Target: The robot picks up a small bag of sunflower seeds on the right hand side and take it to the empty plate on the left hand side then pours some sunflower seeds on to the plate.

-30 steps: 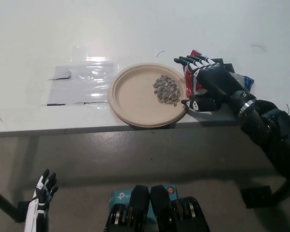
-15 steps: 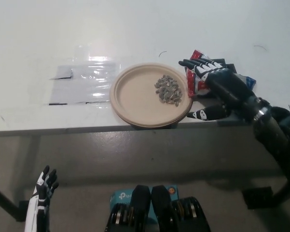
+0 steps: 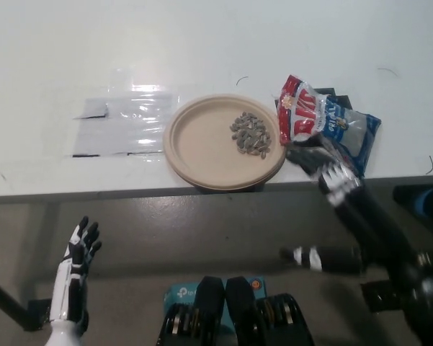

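Right hand (image 3: 340, 189) has pulled back off the seed bag (image 3: 324, 122), fingers spread (holding nothing); paper plate (image 3: 202, 148) with seeds (image 3: 251, 134) sits up-left. Left hand (image 3: 78, 268) hangs open.

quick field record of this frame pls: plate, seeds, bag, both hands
plate: on the table near its front edge, upright
seeds: small pile on the plate's right part
bag: lying flat on the table right of the plate, not held
right hand: open, at the table's front edge below the bag, holding nothing
left hand: open, low at lower left, below the table
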